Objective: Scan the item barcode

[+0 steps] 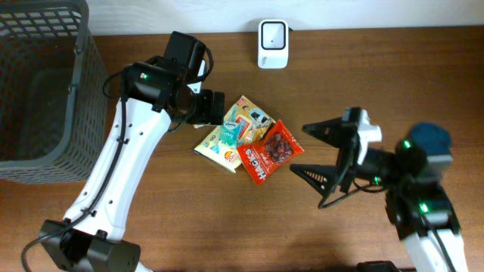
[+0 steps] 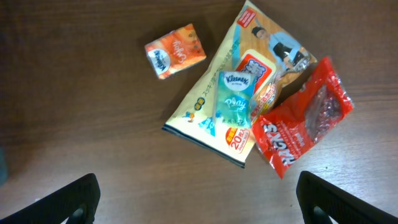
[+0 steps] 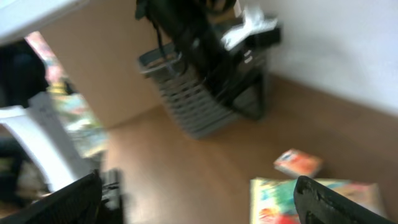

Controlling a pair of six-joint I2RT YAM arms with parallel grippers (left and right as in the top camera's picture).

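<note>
A small pile of items lies mid-table: a yellow snack bag [image 1: 227, 137], a teal Kleenex pack [image 2: 233, 96] on top of it, and a red candy bag [image 1: 270, 151] at its right. An orange tissue pack [image 2: 175, 51] lies apart from the pile. No barcode shows on any of them. The white scanner [image 1: 272, 34] stands at the table's far edge. My left gripper [image 1: 215, 107] hovers open just left of the pile with nothing between its fingers [image 2: 68, 202]. To the right of the red bag, my right gripper [image 1: 318, 155] is also open and empty, facing the pile.
A grey slatted basket [image 1: 38, 91] takes up the far left corner and appears blurred in the right wrist view [image 3: 205, 93]. The left arm [image 1: 113, 174] stretches diagonally across the left half of the brown table [image 1: 340, 75].
</note>
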